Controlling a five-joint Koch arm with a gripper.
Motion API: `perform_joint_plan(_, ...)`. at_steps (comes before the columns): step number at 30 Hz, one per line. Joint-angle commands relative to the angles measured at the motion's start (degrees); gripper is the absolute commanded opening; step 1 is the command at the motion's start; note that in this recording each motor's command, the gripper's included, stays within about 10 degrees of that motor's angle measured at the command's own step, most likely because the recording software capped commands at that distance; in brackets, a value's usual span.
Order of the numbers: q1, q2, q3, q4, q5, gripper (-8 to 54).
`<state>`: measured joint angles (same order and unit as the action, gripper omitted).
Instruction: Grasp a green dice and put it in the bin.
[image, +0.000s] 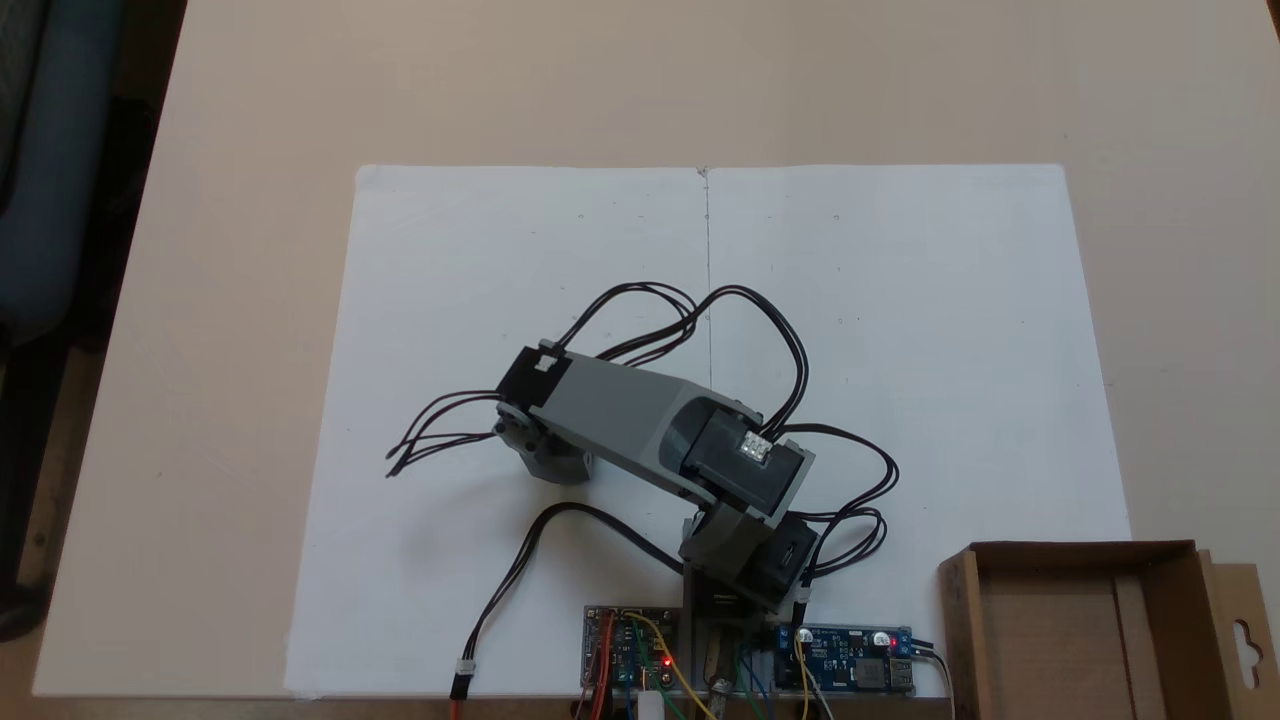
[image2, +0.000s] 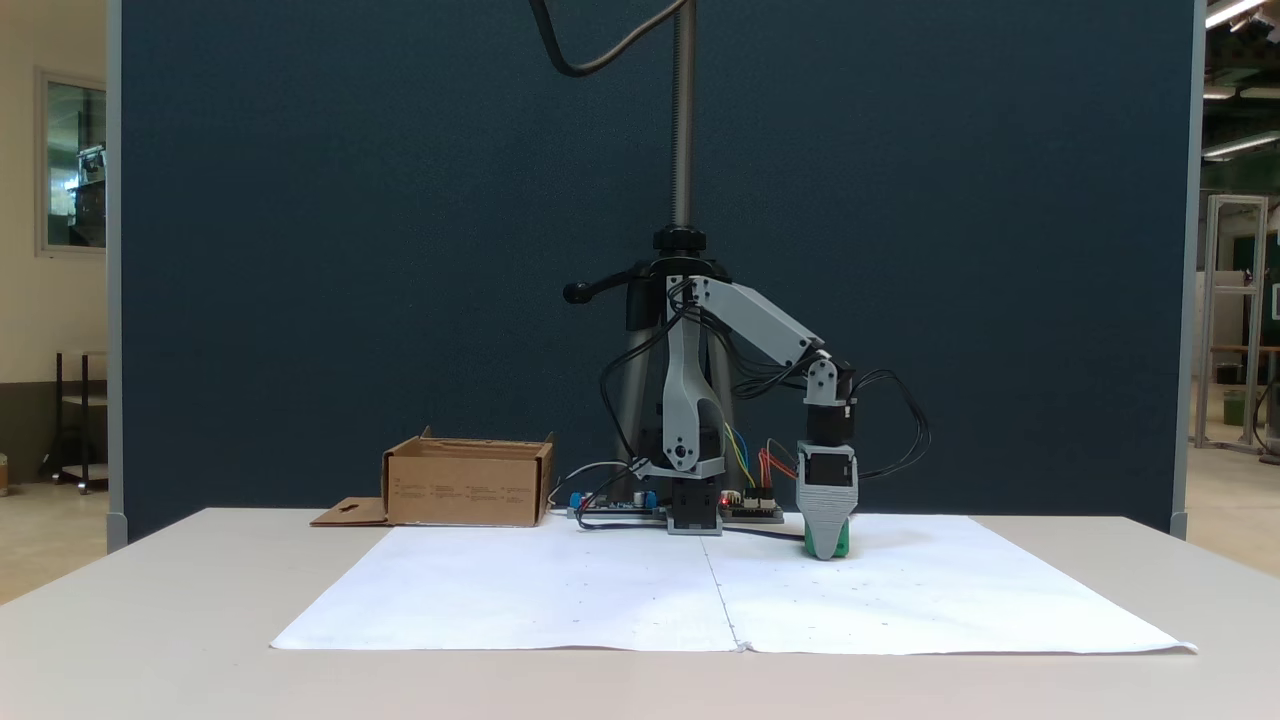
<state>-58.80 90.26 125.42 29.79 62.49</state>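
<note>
In a fixed view from the front, the green dice (image2: 843, 538) sits on the white paper, showing as a green sliver at the right edge of my gripper (image2: 828, 545). The gripper points straight down with its tip at the paper. One broad grey finger (image2: 826, 515) faces this camera and covers the other jaw, so I cannot tell whether the dice is held. From above, the arm's wrist (image: 540, 440) hides the gripper tips and the dice. The brown cardboard bin (image: 1080, 548) stands at the lower right in that view, and at the left (image2: 465, 485) in the front view.
Two white paper sheets (image: 900, 350) cover the table's middle. Circuit boards (image: 850, 660) with lit LEDs flank the arm base (image: 715, 640), and black cables (image: 440, 440) loop out from the arm. A tripod pole (image2: 683, 120) rises behind the base.
</note>
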Motion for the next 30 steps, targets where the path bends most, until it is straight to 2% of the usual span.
perform_joint_plan(1,3.69,3.6,-0.18,-3.52,3.34,11.9)
perform_joint_plan(6,16.87,9.58,-4.75,-0.97,-4.04,11.9)
perform_joint_plan(18,42.45,8.53,-47.46,32.08,-23.82,11.9)
perform_joint_plan(21,50.27,7.91,-53.79,36.12,-27.33,11.9)
perform_joint_plan(30,83.58,7.56,-55.63,35.68,-46.3,11.9)
